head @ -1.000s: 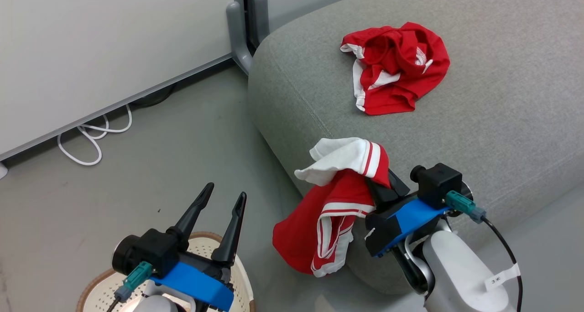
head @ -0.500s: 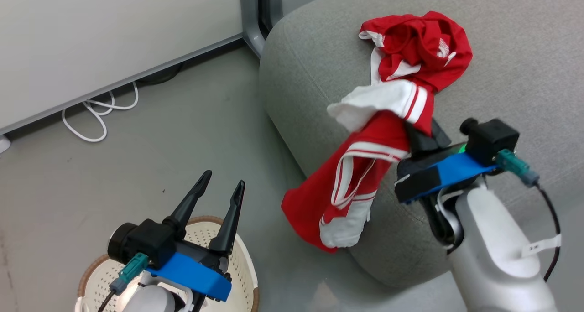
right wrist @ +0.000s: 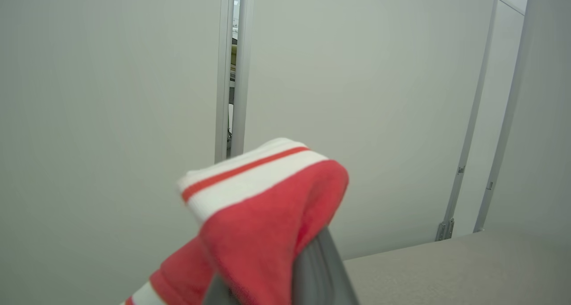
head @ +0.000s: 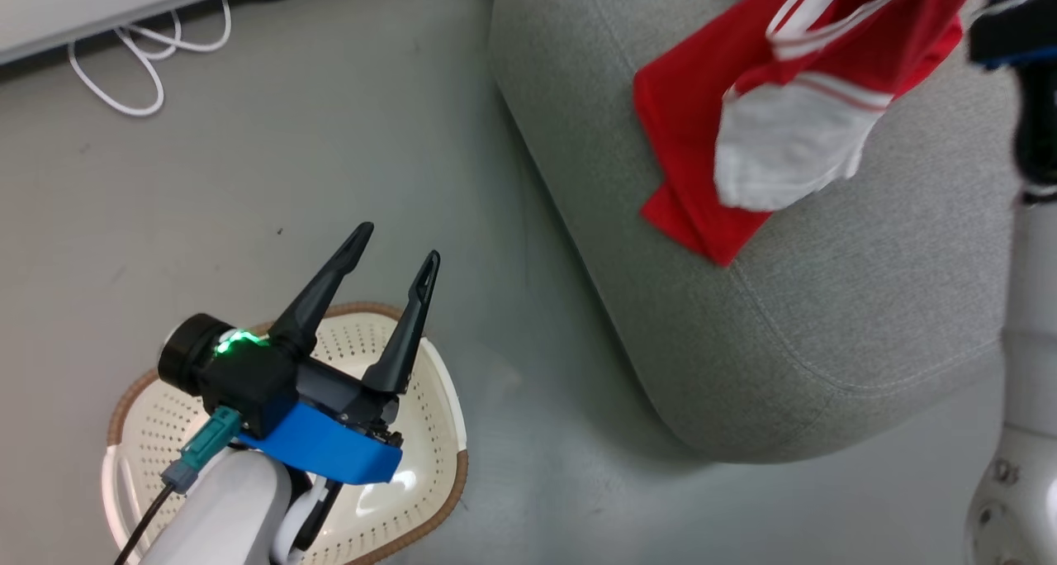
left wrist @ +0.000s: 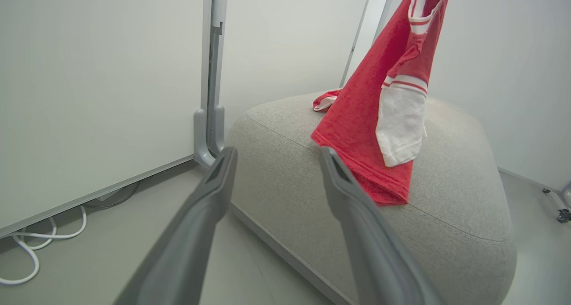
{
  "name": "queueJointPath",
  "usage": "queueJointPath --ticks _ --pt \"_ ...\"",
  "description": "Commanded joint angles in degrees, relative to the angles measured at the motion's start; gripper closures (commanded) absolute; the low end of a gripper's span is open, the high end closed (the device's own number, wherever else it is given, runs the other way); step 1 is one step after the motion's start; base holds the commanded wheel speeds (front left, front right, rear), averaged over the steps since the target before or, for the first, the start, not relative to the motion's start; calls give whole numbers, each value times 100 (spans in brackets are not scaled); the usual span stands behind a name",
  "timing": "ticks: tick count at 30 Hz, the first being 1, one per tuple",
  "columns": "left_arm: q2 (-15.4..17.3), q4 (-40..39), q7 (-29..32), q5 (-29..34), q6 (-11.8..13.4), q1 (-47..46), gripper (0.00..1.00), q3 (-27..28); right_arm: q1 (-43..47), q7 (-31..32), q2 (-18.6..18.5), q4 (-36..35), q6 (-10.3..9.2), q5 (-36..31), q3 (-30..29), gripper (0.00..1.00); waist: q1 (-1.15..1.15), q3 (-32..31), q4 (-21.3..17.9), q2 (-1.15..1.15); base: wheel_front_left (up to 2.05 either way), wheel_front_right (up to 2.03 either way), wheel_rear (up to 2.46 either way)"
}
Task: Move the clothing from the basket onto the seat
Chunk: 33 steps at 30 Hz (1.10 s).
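Hovering over the basket (head: 446, 433), my left gripper (head: 397, 243) stands wide with nothing in it. Right of it, the clothing (head: 685, 127) dangles over the seat (head: 784, 342), hem just at the cushion, pinched in my right gripper (right wrist: 312, 274). I judge this the placing step: lower further inboard, then open and let go.
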Motion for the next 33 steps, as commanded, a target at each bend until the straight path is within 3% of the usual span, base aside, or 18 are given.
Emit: queueJointPath --ticks 1,6,15,28,30,31,33 --pt "92 -78 -16 51 -8 -159 0 1 -296 97 -167 -92 2 -61 -138 100 -1 437 63 0 0 0 0" --pt "320 -335 -16 134 -8 -412 0 -87 -1160 456 -715 20 2 -378 -894 100 -1 944 73 0 0 0 0" --pt "559 -617 -17 195 -8 -761 0 -259 -1701 486 -1195 496 2 -869 -1813 100 -1 1510 230 0 0 0 0" --pt "640 -665 -16 233 -7 -978 0 -405 -976 -235 -869 2201 1 -1305 -2891 100 -1 1930 622 0 0 0 0" --pt "631 -646 -16 255 -7 -991 0 -405 -961 -278 -780 2432 1 -1407 -2949 18 -1 1951 640 0 0 0 0" --pt "619 -646 -16 255 -7 -1010 0 -415 -985 -278 -779 2526 1 -1461 -2976 0 -1 1961 655 0 0 0 0" --pt "586 -640 -16 244 -7 -1037 0 -450 -1060 -268 -750 2693 1 -1591 -3022 0 -1 1954 697 0 0 0 0"
